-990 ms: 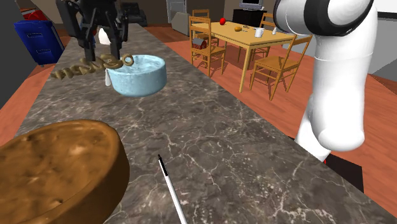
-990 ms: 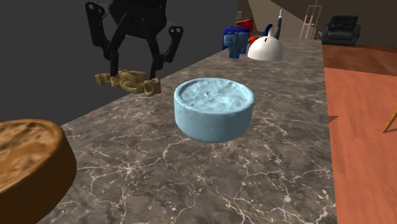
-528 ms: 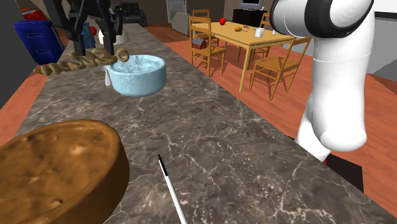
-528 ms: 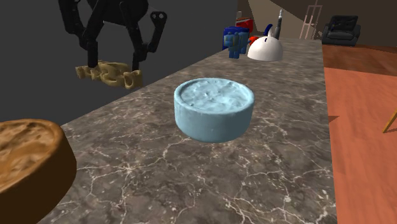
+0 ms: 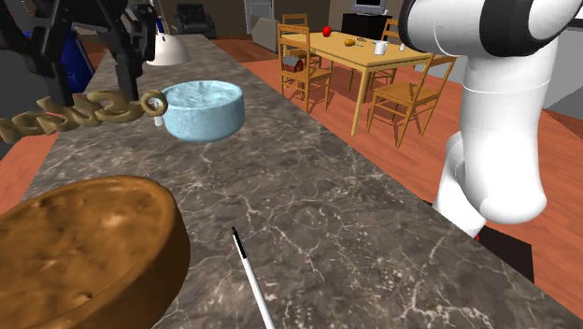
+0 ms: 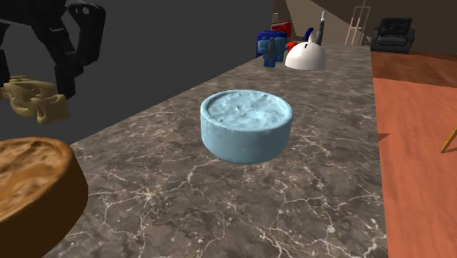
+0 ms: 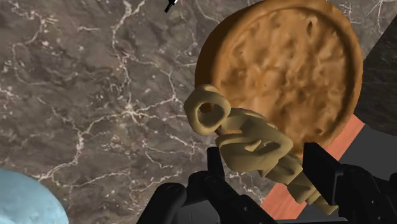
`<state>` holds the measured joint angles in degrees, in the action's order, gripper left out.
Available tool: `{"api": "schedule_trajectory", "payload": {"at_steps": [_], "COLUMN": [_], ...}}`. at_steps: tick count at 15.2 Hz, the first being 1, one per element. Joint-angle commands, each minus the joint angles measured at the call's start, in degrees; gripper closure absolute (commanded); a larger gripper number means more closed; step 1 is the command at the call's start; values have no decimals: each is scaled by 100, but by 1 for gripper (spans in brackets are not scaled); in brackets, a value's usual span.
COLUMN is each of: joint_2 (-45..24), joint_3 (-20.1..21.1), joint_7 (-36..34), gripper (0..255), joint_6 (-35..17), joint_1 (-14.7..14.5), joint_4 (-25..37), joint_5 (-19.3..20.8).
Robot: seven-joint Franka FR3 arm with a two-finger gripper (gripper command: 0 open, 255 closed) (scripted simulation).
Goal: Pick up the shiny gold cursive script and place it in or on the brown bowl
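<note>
The gold cursive script hangs in the air above the dark marble counter, clasped by my black gripper. It sits left of the light blue bowl and beyond the brown bowl in the shoulder view. In the second exterior view the script hangs from the gripper just above the brown bowl's far rim. The wrist view has the script between the fingers of the gripper, partly over the brown bowl, its looped end over the counter.
A black-and-white pen lies on the counter right of the brown bowl. A white domed object and a blue toy stand at the counter's far end. A wooden dining table with chairs is beyond, on the wood floor.
The gripper has carried the script toward the shoulder view's left, away from the blue bowl and closer to the brown bowl. Neither bowl nor the pen has moved.
</note>
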<state>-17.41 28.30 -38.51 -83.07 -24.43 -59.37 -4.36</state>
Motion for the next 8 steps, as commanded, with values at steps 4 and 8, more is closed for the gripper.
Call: {"api": "schedule_trajectory", "payload": {"at_steps": [4,8], "joint_2": [-204,-68], "joint_3": [176,213], "joint_7": [-667,-768], "gripper": [255,255], "joint_6": [-122,-473], "joint_1": [-590,-639], "joint_4": [187,-270], "joint_5": [260,224]}}
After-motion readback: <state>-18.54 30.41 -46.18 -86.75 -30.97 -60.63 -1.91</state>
